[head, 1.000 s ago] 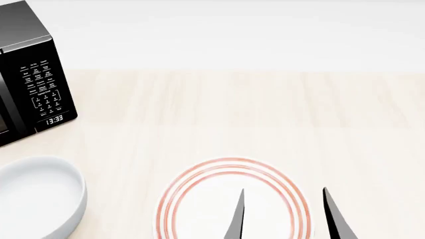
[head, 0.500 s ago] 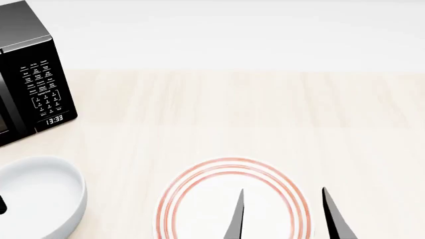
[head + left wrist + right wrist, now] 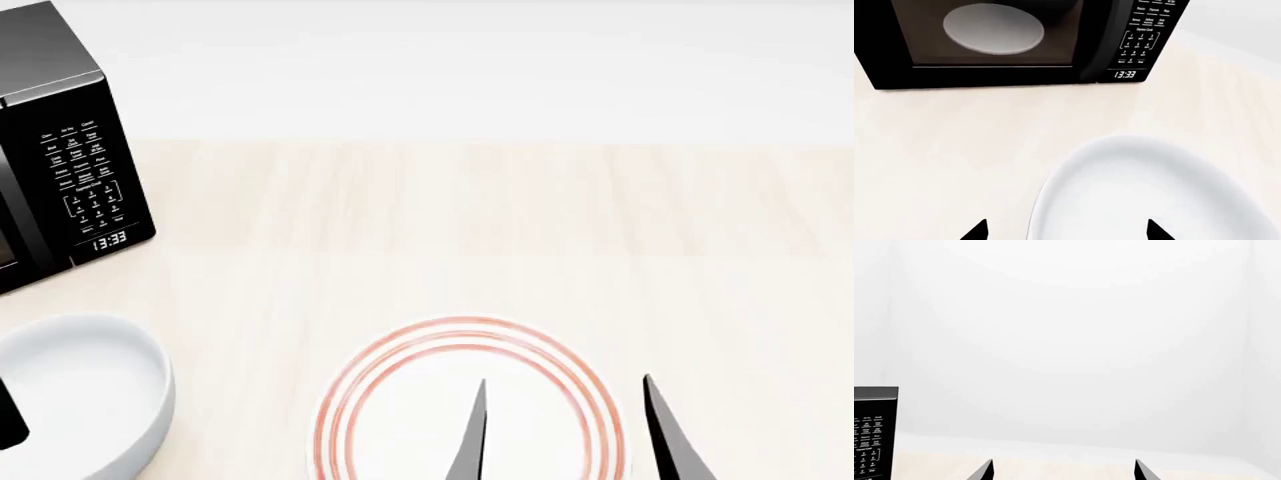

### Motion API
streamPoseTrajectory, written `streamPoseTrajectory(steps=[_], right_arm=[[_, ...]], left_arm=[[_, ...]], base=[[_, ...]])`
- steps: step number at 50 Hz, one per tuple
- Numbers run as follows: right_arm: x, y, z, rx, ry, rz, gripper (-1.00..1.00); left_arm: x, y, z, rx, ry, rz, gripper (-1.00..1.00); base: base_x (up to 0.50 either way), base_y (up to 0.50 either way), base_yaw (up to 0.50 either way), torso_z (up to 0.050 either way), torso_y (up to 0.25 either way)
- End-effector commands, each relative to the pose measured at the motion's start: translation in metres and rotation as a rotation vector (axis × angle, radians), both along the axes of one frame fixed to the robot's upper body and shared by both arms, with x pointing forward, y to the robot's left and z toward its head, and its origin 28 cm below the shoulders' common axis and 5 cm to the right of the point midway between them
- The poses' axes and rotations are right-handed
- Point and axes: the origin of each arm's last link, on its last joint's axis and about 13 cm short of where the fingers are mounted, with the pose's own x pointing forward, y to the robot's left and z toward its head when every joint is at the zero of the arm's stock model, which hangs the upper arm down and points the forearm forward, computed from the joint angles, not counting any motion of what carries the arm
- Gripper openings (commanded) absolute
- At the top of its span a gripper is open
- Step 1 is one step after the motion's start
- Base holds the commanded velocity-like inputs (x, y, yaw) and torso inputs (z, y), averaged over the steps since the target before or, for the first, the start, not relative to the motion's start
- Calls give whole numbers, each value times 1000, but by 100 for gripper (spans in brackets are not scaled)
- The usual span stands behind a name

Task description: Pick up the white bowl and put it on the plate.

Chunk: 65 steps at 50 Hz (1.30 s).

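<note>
Glossy white bowl (image 3: 80, 395), pale wood-grain table (image 3: 534, 230), shiny black microwave (image 3: 60, 150).

Pale wood-grain table (image 3: 467, 220) carrying a black microwave (image 3: 60, 150) at far left, the white bowl (image 3: 80, 400) before it, and the plate (image 3: 400, 400) beside the bowl.

both hands open: left hand (image 3: 1064, 231), right hand (image 3: 567, 430).

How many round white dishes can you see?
3: the white bowl near the table's left edge, the plate with red rings beside it, and a pale dish inside the microwave. Others may be out of view.
</note>
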Motion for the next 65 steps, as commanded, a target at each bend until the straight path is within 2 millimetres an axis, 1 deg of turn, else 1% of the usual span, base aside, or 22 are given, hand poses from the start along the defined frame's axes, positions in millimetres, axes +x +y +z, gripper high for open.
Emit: streamPoseTrajectory(steps=[1, 16, 29, 45, 64, 65], right_arm=[[0, 0, 0, -2, 1, 2, 100], [0, 0, 0, -1, 0, 4, 100], [-1, 0, 1, -2, 0, 5, 100], [-2, 1, 0, -3, -1, 6, 100], [-1, 1, 0, -4, -2, 11, 100], [-1, 1, 0, -3, -2, 11, 100]], left_arm=[[-2, -5, -7, -6, 13, -1, 100], [3, -3, -12, 6, 20, 6, 100], [0, -4, -14, 2, 23, 13, 100], [2, -5, -19, -15, 34, 12, 100], [3, -2, -21, -18, 43, 20, 100], [2, -2, -21, -19, 45, 20, -100]], base=[[0, 0, 0, 0, 0], [0, 0, 0, 0, 0], [0, 0, 0, 0, 0], [0, 0, 0, 0, 0], [0, 0, 0, 0, 0], [0, 0, 0, 0, 0]])
